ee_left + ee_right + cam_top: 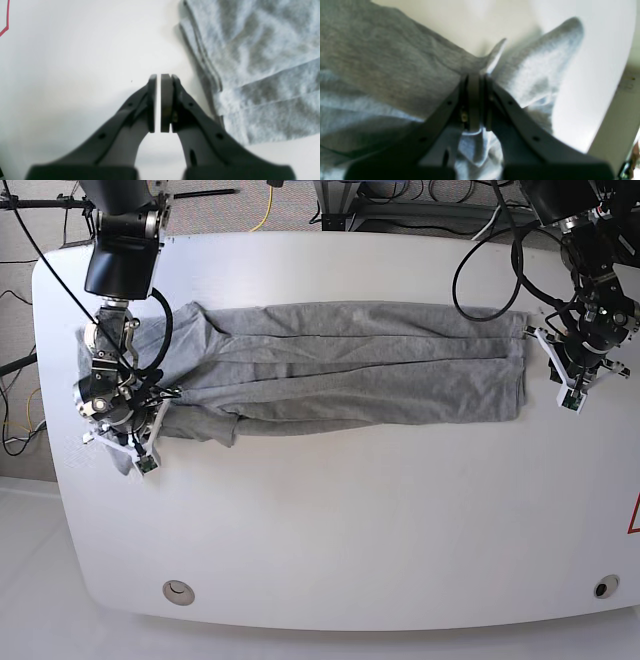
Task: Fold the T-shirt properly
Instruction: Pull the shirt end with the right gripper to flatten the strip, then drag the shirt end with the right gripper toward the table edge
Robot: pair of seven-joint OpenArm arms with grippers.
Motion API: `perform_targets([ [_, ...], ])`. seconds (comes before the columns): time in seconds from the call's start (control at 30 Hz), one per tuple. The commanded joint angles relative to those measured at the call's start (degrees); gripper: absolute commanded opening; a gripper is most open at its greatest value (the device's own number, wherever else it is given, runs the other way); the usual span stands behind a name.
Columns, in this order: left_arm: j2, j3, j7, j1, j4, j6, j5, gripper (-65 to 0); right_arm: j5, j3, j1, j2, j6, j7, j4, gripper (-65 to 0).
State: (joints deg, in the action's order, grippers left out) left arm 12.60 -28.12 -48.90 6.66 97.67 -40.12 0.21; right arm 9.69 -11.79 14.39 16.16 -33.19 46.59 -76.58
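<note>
The light grey T-shirt (350, 365) lies folded into a long band across the white table (350, 520). No lettering shows. My right gripper (132, 442) is at the band's left end, shut on a bunch of its fabric. In the right wrist view the jaws (476, 82) pinch the grey cloth (382, 62), and a flap sticks up beyond the tips. My left gripper (558, 372) is just off the band's right end. In the left wrist view it (158, 77) is shut and empty over bare table, with the shirt's layered edge (250, 62) to its right.
A red line marks the table near its right edge (633, 515) and shows in the left wrist view (5, 25). Two round holes (178, 590) (600, 586) sit near the front edge. Cables (270, 200) lie beyond the back edge.
</note>
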Motion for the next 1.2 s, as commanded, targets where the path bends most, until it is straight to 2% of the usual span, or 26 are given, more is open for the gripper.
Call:
perform_targets([
  [0.0,0.72,-0.14,0.51,-0.72,0.84,0.12,-0.43,-63.3,0.02,-0.30,1.56,1.29,0.35,-0.21,-1.18,-65.0],
  [0.2,0.72,-0.14,0.51,-0.72,0.84,0.12,-0.43,-63.3,0.02,-0.38,1.65,3.05,0.44,-0.21,-1.18,-65.0],
  [0.6,0.72,-0.14,0.60,-0.72,0.75,0.12,-0.43,-63.3,0.02,-0.38,2.62,3.40,0.44,-0.30,-1.18,-65.0],
  [1.17,0.72,-0.14,0.60,-0.72,0.75,0.12,-0.43,-63.3,-0.07,-0.03,4.73,1.11,0.27,-0.83,0.75,-65.0],
])
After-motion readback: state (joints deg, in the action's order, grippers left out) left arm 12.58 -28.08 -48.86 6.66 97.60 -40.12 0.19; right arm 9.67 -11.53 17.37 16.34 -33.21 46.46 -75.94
